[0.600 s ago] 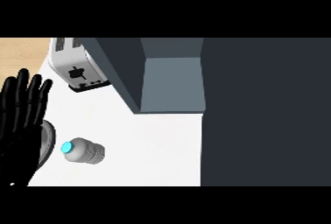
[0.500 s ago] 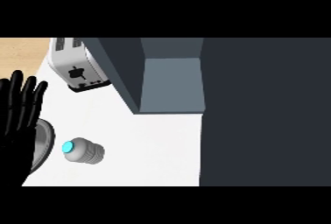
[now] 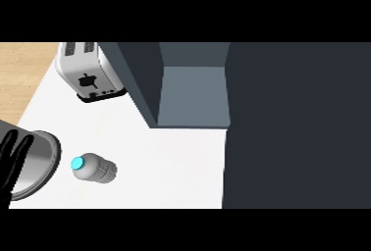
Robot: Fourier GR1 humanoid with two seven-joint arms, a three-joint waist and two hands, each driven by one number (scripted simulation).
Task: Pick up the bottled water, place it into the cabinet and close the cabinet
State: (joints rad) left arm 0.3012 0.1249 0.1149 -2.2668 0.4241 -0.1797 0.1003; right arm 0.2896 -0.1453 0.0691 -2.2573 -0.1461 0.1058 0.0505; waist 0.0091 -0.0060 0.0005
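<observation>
The bottled water (image 3: pixel 95 168) stands on the white counter (image 3: pixel 167 166), seen from above as a grey ribbed body with a glowing blue cap. An open cabinet (image 3: pixel 192 95) with a grey-blue inside sits behind it to the right, its dark door (image 3: pixel 297 127) swung out along the right side. My left hand (image 3: pixel 13 159) shows at the left edge, fingers straight and pointing up, apart from the bottle and to its left. The right hand does not show.
A white toaster (image 3: pixel 91 73) stands at the back left next to the cabinet. A metal pot or bowl (image 3: pixel 39 166) lies at the left edge, partly behind my left hand. Wooden floor (image 3: pixel 22 78) shows beyond the counter's left edge.
My left hand has drawn down and toward the left edge, uncovering the metal pot. The bottle has not moved.
</observation>
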